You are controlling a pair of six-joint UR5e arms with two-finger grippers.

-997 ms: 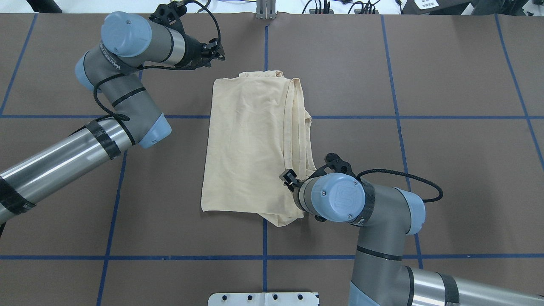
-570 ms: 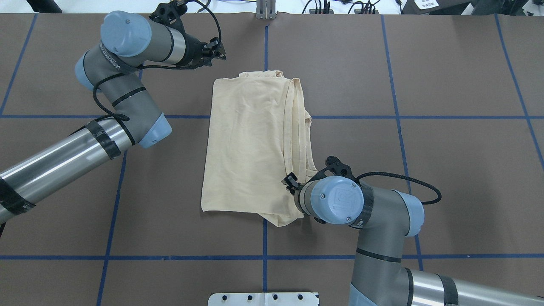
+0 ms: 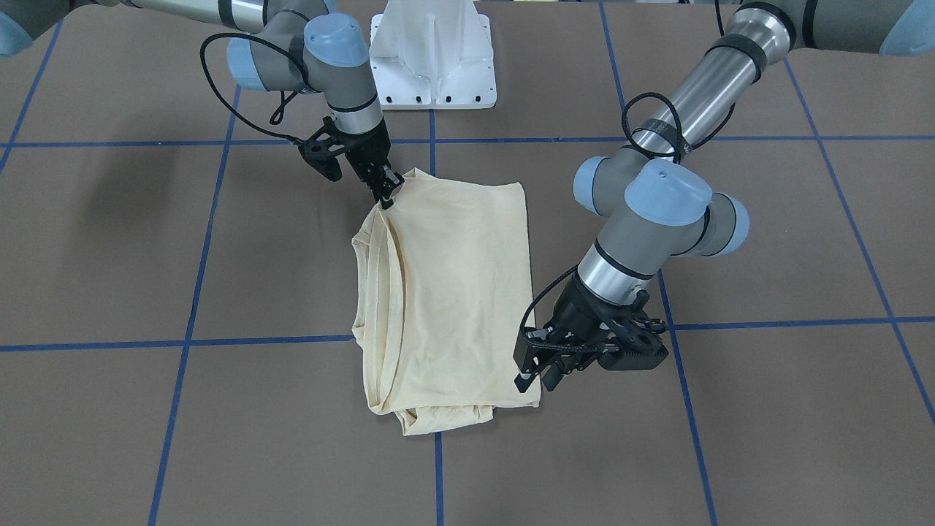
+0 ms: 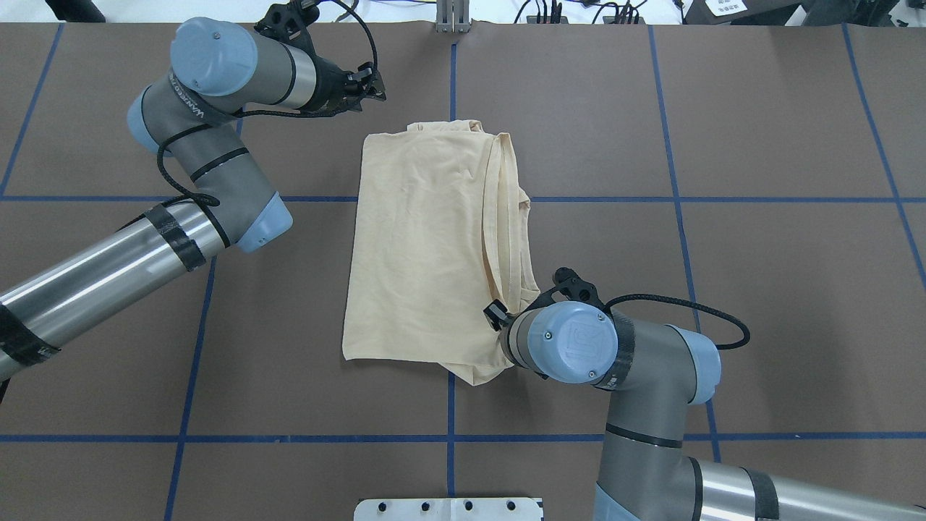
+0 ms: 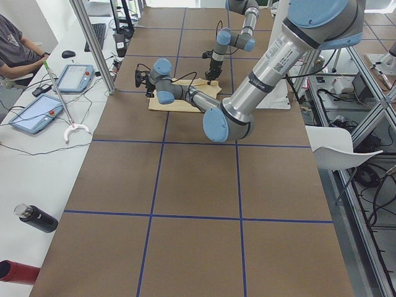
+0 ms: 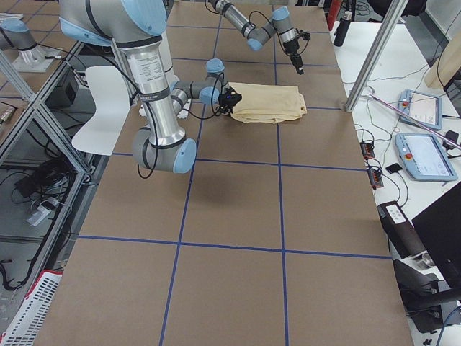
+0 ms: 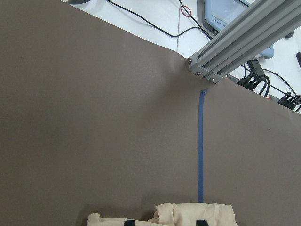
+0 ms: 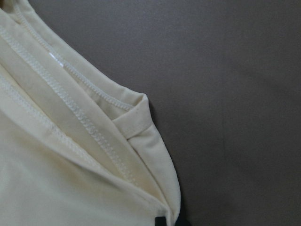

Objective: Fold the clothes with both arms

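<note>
The cream-yellow shirt [image 4: 427,239] lies folded lengthwise on the brown table, with stitched hems stacked along its right side; no print shows. My left gripper [image 4: 369,81] is open and hovers by the shirt's far left corner [image 3: 527,391]. In the left wrist view its fingertips [image 7: 134,222] stand apart just over the shirt's far edge [image 7: 188,214]. My right gripper [image 3: 387,193] is shut on the layered hem at the shirt's near right corner. The right wrist view shows the hems [image 8: 70,141] close up, with a dark fingertip [image 8: 161,221] at the fabric's edge.
The white pedestal base [image 3: 431,51] stands at the robot's edge of the table. An aluminium post [image 7: 235,42] stands at the far edge. Blue tape lines [image 4: 579,199] cross the brown table. Tablets [image 6: 425,108] and cables lie on the side bench beyond.
My right gripper has lowered a little and closed on the shirt's right edge. My left gripper has edged slightly toward the far edge. The shirt lies as before.
</note>
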